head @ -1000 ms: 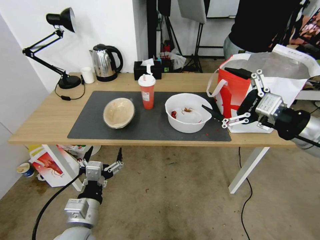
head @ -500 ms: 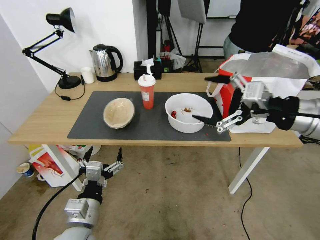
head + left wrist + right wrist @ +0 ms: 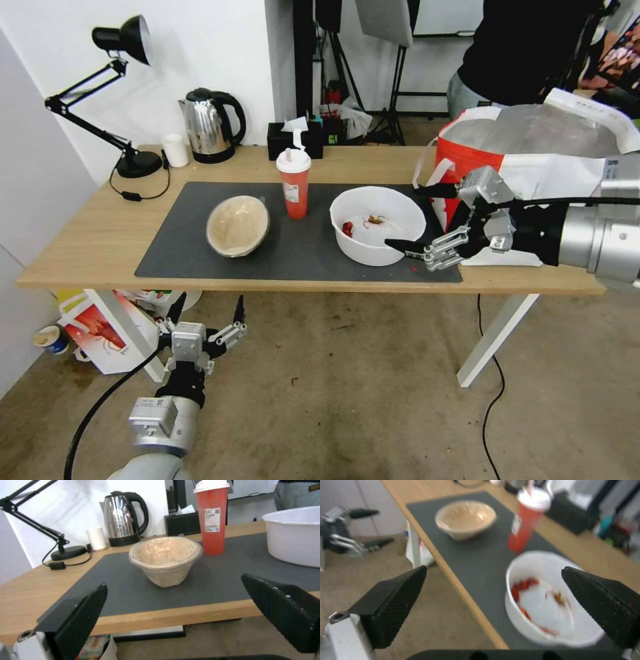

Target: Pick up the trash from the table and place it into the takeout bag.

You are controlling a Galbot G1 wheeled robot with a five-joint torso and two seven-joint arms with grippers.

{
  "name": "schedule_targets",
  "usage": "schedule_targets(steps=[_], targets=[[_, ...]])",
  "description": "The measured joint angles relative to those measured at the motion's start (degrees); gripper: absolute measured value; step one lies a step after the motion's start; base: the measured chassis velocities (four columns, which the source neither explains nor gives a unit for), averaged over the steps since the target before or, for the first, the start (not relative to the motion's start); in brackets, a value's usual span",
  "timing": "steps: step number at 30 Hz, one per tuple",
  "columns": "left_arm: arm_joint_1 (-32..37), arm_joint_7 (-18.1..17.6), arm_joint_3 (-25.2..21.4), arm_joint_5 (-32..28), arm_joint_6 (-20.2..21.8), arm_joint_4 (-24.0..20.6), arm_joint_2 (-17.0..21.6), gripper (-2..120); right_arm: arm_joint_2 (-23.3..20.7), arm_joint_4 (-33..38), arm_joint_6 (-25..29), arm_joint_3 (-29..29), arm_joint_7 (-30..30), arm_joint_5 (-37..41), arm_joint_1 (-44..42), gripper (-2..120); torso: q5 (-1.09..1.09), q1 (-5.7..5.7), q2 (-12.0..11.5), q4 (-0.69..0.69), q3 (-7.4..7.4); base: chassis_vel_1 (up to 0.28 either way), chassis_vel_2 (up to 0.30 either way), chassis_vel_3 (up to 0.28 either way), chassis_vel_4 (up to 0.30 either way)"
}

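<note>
Right gripper (image 3: 412,217) spread wide above the desk's right end; left gripper (image 3: 207,311) parted below its front edge.

Takeout bag (image 3: 467,175): right side cut off by the head view's edge. Right wrist view blurred; scraps in the white bowl (image 3: 550,600) are red smears. Drink cup (image 3: 211,517) label too small to read.

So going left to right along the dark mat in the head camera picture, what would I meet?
Tan paper bowl → red drink cup → big white bowl with red scraps → the right arm's open tool → the takeout bag past the mat's end.
</note>
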Motion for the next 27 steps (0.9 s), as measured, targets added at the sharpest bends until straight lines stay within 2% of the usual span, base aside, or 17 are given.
schedule_targets(steps=[3,13,18,27], targets=[[0.0,0.0,0.0,0.0,0.0,0.0,0.0,100,1.5,0.6,-3.3,-0.4,3.7,3.0,0.4,100,0.02,0.0,0.0,0.0,0.0,0.0,0.0,0.0,0.0],[0.0,0.0,0.0,0.0,0.0,0.0,0.0,100,2.7,1.2,-5.1,-0.6,4.7,4.6,1.1,100,0.0,0.0,0.0,0.0,0.0,0.0,0.0,0.0,0.0],[0.0,0.0,0.0,0.0,0.0,0.0,0.0,100,2.2,1.4,-5.7,-0.8,4.1,3.4,1.2,100,0.01,0.0,0.0,0.0,0.0,0.0,0.0,0.0,0.0],[0.0,0.0,0.0,0.0,0.0,0.0,0.0,100,1.3,0.5,-5.8,-1.3,-1.0,-2.9,1.6,100,0.0,0.0,0.0,0.0,0.0,0.0,0.0,0.0,0.0]])
